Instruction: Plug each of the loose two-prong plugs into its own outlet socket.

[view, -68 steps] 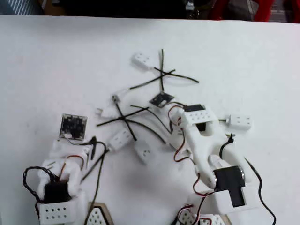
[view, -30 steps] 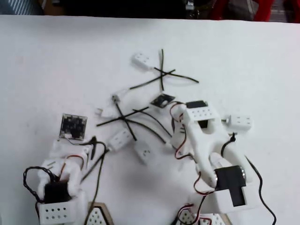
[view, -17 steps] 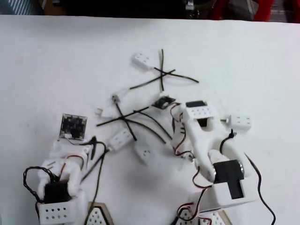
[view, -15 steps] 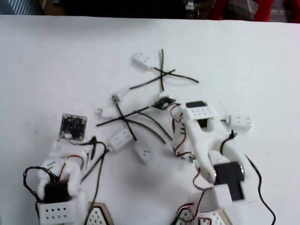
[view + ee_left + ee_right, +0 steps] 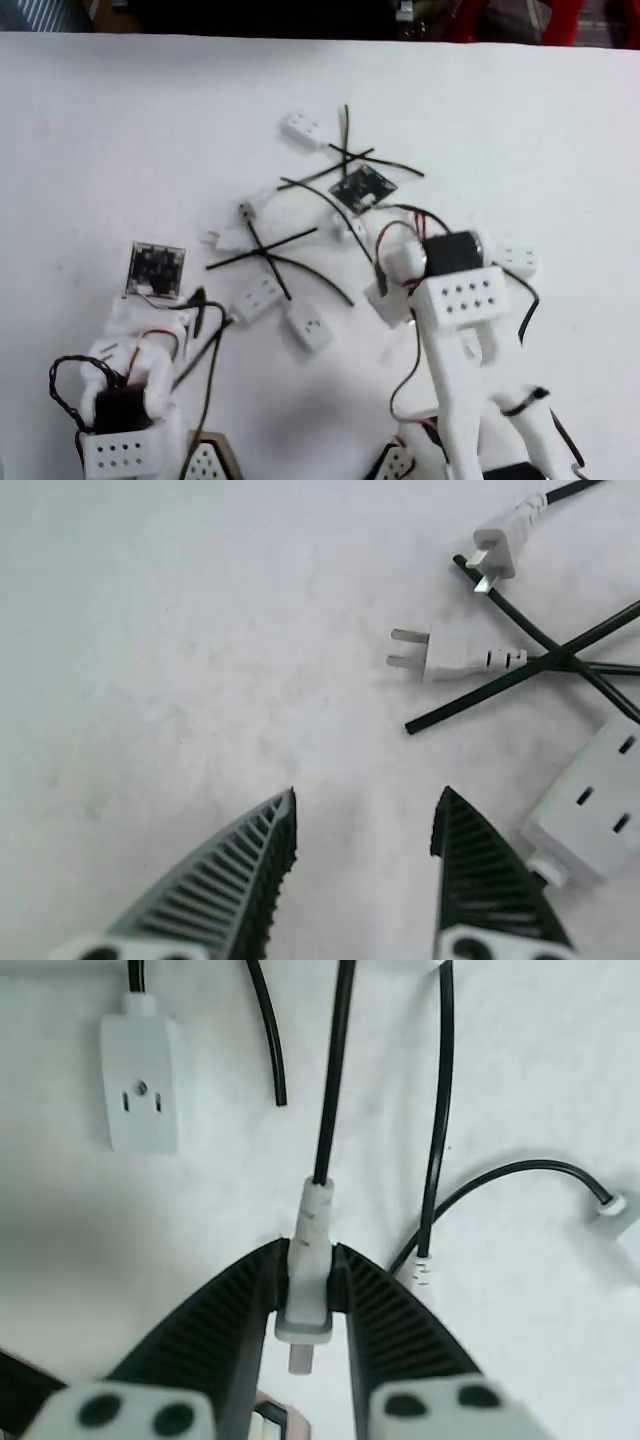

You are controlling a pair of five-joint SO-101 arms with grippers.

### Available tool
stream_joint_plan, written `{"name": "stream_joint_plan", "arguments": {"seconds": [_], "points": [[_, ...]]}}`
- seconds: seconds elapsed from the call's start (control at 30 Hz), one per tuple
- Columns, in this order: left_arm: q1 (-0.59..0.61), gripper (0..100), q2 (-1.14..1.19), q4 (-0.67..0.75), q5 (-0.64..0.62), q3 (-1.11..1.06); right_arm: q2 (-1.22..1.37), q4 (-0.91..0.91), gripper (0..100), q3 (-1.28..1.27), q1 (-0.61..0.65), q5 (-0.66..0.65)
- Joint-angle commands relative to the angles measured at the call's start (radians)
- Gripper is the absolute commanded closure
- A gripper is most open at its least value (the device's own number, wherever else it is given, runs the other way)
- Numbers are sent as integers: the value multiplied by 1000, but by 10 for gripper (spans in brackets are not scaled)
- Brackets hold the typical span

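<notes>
Right fingers (image 5: 235, 1305) clamp a white plug (image 5: 305, 1280) — left fingers (image 5: 250, 870) parted.

White tabletop (image 5: 120, 120) carries crossed black cords (image 5: 270, 255), white outlet sockets (image 5: 309, 326) and plugs (image 5: 222, 239); right arm (image 5: 455, 300) stands extended over the cluster's edge.

A white table (image 5: 110, 130) spans the scene, and beyond its far edge lies a dark strip (image 5: 250, 15) with a red object (image 5: 560, 20) at the far right and a pale striped thing (image 5: 45, 14) at the far left.
</notes>
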State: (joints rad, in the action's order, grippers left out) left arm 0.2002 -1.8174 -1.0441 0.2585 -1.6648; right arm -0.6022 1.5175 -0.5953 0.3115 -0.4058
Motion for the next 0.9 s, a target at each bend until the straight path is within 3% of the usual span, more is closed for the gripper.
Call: {"name": "stream_joint_plan", "arguments": {"seconds": [0.0,0.13,0.4,0.7,0.87], "points": [[5,771,-4,83,3,12,-68,-8,981,44,101,161],[5,771,-4,167,2,46,-105,-119,981,43,186,245],[-31,767,-2,247,-166,186,-214,-369,981,-127,326,448],[-242,767,-1,292,-207,189,-412,-481,981,-316,337,465],[-305,767,-1,328,-207,192,-630,-478,981,-370,438,460]]}}
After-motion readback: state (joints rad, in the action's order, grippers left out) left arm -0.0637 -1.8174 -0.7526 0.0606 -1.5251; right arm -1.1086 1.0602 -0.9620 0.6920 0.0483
